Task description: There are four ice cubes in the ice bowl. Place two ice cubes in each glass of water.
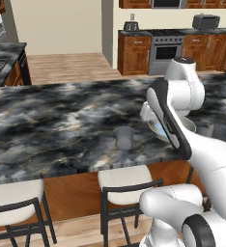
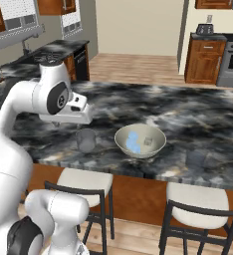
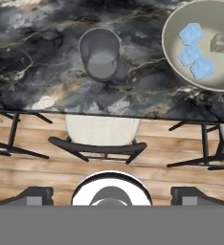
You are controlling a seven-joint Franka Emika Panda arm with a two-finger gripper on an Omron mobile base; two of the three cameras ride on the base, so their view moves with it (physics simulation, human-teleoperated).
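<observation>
— Four cubes listed, all in the bowl on the counter; glass just beside it.
— My gripper: released, holding nothing. Cubes lie ahead of my jaws, off to the bowl side.

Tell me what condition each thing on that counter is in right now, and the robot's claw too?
ice bowl: upright, holding all four cubes.
ice cubes: three blue, one clear, loose in the bowl.
near glass: upright, no ice.
second glass: upright; contents unclear.
gripper: open, holding nothing.
</observation>
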